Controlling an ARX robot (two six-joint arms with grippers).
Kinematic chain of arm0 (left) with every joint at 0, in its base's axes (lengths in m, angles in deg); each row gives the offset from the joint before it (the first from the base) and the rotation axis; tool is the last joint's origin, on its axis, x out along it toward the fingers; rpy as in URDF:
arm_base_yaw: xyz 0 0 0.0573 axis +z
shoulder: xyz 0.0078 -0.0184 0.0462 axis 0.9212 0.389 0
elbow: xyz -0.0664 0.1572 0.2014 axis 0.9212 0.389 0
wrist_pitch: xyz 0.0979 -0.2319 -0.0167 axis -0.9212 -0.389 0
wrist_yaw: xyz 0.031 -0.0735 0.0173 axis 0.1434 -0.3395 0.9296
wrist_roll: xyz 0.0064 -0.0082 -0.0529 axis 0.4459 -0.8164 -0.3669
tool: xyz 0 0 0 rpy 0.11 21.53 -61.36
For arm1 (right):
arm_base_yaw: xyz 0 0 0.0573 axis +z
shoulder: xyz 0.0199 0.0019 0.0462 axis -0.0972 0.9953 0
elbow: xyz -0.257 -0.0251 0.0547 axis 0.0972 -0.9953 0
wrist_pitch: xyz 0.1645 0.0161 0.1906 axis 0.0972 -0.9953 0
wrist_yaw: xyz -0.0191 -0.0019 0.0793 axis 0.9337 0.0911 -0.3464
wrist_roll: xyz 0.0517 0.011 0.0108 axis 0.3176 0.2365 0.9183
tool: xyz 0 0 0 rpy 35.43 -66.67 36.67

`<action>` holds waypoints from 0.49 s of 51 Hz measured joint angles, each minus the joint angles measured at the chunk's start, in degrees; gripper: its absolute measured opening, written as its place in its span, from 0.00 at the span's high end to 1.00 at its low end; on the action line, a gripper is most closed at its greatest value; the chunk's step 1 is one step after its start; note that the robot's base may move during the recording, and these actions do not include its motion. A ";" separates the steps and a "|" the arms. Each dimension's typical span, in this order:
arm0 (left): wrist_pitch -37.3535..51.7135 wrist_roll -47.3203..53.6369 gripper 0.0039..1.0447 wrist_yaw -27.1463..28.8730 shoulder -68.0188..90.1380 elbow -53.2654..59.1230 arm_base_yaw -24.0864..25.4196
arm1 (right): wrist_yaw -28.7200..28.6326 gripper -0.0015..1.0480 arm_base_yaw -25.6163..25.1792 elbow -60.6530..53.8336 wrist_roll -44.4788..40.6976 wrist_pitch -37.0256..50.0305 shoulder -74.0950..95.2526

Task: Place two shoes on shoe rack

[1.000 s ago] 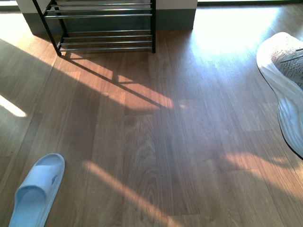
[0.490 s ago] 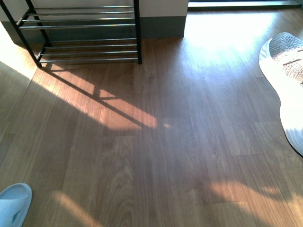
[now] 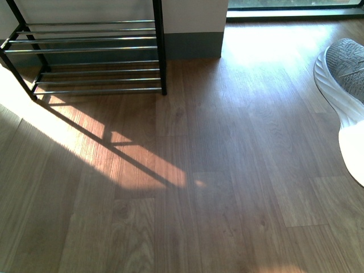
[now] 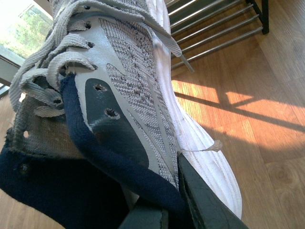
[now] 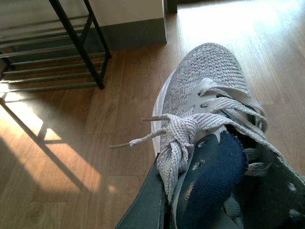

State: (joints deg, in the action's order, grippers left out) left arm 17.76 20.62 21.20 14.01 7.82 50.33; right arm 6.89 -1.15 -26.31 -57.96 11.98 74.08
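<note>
Carry step: both sneakers are gripped and held off the floor, rack not reached yet.

Rack (image 3: 91,57) sits far left against the wall, shelves bare in the part shown.

Left gripper (image 4: 178,202) is clamped on the navy collar of the left sneaker (image 4: 128,90), toe toward the rack.

Right gripper (image 5: 167,205) likewise pinches the right sneaker (image 5: 209,95) at its collar; its sole shows at the front view's right edge.

Next: close in on the rack, line toes over the rods, lower, release. Floor (image 3: 199,187) between is clear; loose laces could snag the rods.
</note>
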 joint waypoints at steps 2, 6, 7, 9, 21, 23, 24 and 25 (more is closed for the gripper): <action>0.00 0.02 0.99 -0.04 0.00 0.00 0.00 | 0.02 0.99 0.00 0.00 0.00 0.00 0.00; 0.00 0.04 0.99 -0.02 0.00 0.00 0.00 | 0.07 0.99 0.00 0.00 0.02 0.02 -0.02; 0.00 0.04 0.99 0.00 0.00 0.00 0.00 | 0.09 0.99 0.00 0.00 0.00 0.02 -0.02; 0.00 0.04 0.99 0.00 0.00 0.00 0.00 | 0.09 0.99 0.00 0.00 0.00 0.00 0.00; -0.02 0.02 0.99 0.11 0.00 0.00 0.00 | -0.44 0.99 0.07 -0.07 0.00 0.00 0.00; -0.02 0.04 0.99 0.37 0.00 0.02 0.07 | -0.46 0.99 0.22 -0.07 0.02 0.00 0.00; -0.02 0.02 0.99 0.48 0.00 0.02 0.17 | -0.55 0.99 0.26 -0.07 0.00 0.00 0.00; -0.02 0.02 0.99 0.52 0.00 0.02 0.20 | -0.55 0.99 0.39 -0.07 0.02 0.00 0.00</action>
State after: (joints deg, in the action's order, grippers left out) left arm 17.74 20.64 21.72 14.01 7.84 50.53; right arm 6.35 -0.76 -26.38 -57.93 11.98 74.08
